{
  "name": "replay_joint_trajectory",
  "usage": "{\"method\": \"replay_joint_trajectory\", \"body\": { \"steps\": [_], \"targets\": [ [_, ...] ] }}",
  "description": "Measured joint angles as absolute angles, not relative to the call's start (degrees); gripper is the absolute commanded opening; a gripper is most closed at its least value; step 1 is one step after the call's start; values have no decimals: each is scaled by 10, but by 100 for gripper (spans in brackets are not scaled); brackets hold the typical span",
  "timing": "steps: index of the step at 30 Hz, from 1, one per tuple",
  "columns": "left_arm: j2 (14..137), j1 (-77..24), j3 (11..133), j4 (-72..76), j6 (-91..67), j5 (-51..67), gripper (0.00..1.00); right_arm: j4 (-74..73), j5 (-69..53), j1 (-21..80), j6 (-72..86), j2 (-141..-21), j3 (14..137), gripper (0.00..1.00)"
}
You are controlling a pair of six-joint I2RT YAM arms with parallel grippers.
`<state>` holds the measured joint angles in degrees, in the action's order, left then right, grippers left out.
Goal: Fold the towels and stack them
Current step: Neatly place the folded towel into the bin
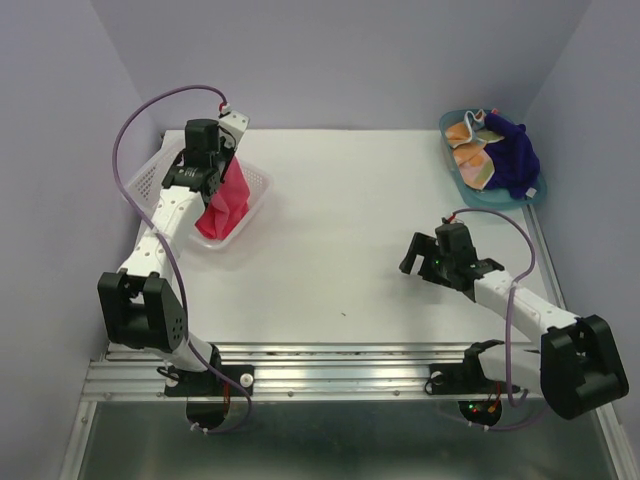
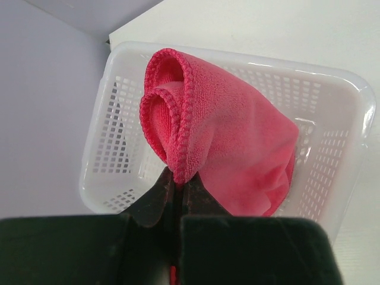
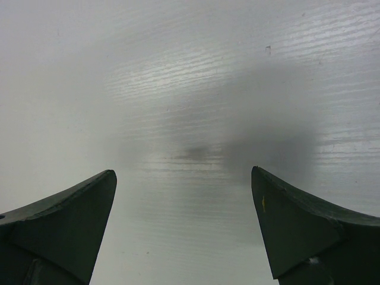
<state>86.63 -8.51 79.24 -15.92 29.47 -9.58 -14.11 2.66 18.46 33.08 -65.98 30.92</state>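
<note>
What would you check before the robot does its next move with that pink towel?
1. Grip of left end effector on pink towel: ok.
2. Towel's lower end free of the basket: not yet.
3. Free right end effector open and empty: ok.
4. Bare table beneath it for spreading: ok.
5. Both orange towel and purple towel in the tray, out of the way: ok.
</note>
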Motion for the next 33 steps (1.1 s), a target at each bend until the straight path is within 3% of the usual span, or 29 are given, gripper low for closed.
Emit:
{"method": "replay_joint_trajectory", "body": {
  "steps": [17, 33],
  "targets": [
    [783, -89, 806, -189, 253, -17, 0, -141, 23, 185, 332, -643, 309, 100],
    [813, -98, 817, -211, 243, -15, 0, -141, 19, 185, 333, -629, 309, 100]
  ]
}}
